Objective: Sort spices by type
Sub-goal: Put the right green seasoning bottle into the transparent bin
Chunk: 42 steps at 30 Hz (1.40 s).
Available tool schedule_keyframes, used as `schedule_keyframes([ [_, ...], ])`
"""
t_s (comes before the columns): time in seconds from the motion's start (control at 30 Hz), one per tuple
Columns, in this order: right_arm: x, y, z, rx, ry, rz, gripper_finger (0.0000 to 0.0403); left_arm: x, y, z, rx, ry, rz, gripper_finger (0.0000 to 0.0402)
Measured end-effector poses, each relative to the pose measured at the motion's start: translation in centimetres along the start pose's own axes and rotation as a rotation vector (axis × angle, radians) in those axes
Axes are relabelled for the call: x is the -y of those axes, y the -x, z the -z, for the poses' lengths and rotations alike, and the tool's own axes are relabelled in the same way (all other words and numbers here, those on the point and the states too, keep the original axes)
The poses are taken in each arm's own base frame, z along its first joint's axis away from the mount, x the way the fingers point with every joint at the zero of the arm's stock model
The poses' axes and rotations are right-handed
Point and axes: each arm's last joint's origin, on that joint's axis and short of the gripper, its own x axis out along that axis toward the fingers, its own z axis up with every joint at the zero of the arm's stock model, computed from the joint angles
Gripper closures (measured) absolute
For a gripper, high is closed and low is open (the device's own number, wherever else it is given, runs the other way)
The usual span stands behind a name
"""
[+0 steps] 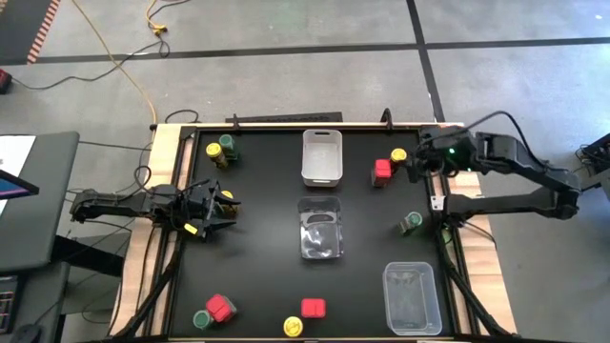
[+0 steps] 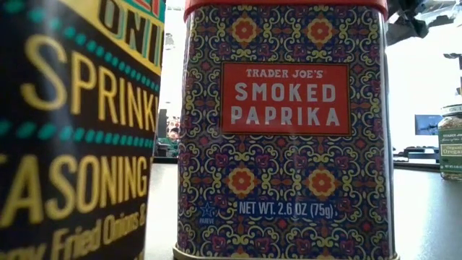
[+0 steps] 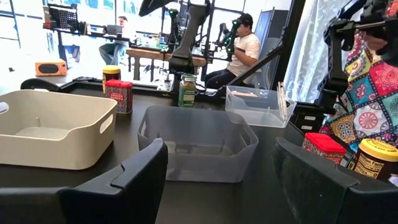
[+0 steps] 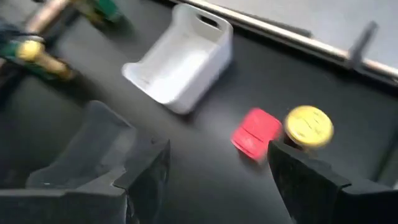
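The sorting looks hardly begun: the white plastic bin [image 1: 321,155], the grey translucent bin [image 1: 319,229] and the clear rectangular bin [image 1: 411,297] all appear empty, while the small spice containers are scattered over the black table [image 1: 262,267], for example a red square-topped tin [image 1: 383,170] beside a round yellow-lidded jar [image 1: 398,154] near the far right corner, and a green-lidded jar [image 1: 411,223] alone on the right side. The left gripper [image 1: 212,211] hovers over the left side of the table, its fingers apart and holding nothing. The right gripper [image 4: 214,174] hangs above the red tin and yellow jar, fingers also spread and empty.
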Motion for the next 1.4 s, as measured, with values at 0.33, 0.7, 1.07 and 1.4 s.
schedule_keyframes([
  [0.33, 0.1, -0.6, 0.0, -0.055, -0.005, 0.047, 0.0106, 0.0, 0.0, 0.0, 0.0, 0.0, 0.0, 0.0125],
  [0.7, 0.9, -0.8, 1.2, -0.208, -0.061, 0.168, 0.0073, 0.0, 0.0, 0.0, 0.0, 0.0, 0.0, 0.0125],
  [1.07, 0.3, -1.9, 1.3, -0.278, -0.085, 0.223, 0.0009, 0.0, 0.0, 0.0, 0.0, 0.0, -0.001, 0.0125],
  [1.4, -0.7, -3.7, 4.7, -0.451, -0.14, 0.248, 0.0016, 0.0, 0.0, 0.0, 0.0, 0.0, 0.0, 0.0125],
])
